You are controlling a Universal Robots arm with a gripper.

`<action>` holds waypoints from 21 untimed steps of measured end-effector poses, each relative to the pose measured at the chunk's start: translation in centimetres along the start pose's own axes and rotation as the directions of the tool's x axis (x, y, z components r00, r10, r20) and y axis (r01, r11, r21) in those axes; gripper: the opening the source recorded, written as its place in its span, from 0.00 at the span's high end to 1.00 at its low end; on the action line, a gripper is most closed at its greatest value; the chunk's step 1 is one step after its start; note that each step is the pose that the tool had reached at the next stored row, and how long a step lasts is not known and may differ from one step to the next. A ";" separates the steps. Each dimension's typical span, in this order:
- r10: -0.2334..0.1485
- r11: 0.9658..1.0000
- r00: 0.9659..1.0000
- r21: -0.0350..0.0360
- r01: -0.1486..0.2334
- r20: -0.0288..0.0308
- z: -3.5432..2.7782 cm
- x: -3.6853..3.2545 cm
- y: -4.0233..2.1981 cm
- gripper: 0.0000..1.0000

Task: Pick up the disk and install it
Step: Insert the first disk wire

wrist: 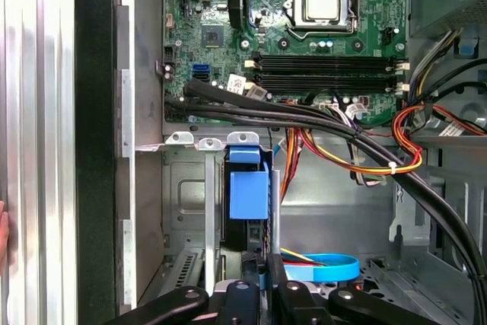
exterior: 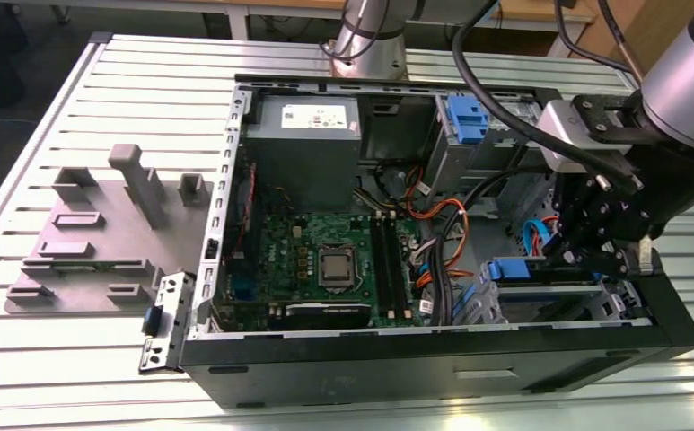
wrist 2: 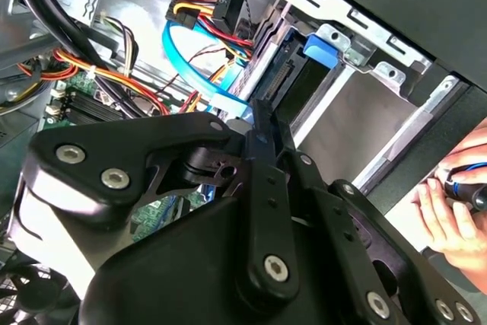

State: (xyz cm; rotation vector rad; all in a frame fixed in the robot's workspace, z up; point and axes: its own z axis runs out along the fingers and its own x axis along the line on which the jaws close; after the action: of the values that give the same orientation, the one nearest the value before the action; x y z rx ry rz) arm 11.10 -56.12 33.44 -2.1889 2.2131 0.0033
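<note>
Going across the exterior view from its left: a grey moulded fixture (exterior: 95, 242) is lying on the slatted table (exterior: 35, 135), a loose metal bracket (exterior: 164, 319) is resting beside it, and the open computer case (exterior: 443, 359) is lying on its side with the power supply (exterior: 303, 144) and the motherboard (exterior: 322, 251) exposed.

Toward that view's right, the disk (exterior: 517, 269) is sitting on edge inside the drive cage (exterior: 562, 301) in the case's corner, its blue rail facing up and out. The gripper (exterior: 604, 256) is hanging just beside it, further to that view's right.

The relation that matters is the line between these 2. In the first wrist view the disk (wrist: 248, 192) is lying straight ahead of the gripper (wrist: 263, 272), its long axis running on along the gripper's own line into the cage, so any push would be travelling lengthwise. In the second wrist view the disk (wrist 2: 300, 85) is likewise lying just beyond the gripper (wrist 2: 257, 116).

The gripper's 2 fingers (wrist 2: 268, 150) are pressed together with nothing visibly held between them (whether the tips are actually touching the disk's end is hard to tell). A person's hand (wrist 2: 456, 218) is resting outside the case wall
</note>
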 end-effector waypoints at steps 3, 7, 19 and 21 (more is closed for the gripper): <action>0.000 1.000 1.000 0.000 0.000 0.000 0.07 0.01 0.00 0.84; 0.000 1.000 1.000 0.000 0.000 0.001 0.06 0.00 0.00 0.84; 0.000 1.000 1.000 0.000 0.000 0.012 -0.36 0.01 -0.01 0.84; 0.000 1.000 1.000 0.000 0.000 0.012 -0.36 0.10 -0.01 0.84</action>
State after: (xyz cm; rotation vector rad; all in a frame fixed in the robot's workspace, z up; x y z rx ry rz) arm 11.10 -56.22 33.80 -2.1830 2.2074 0.0161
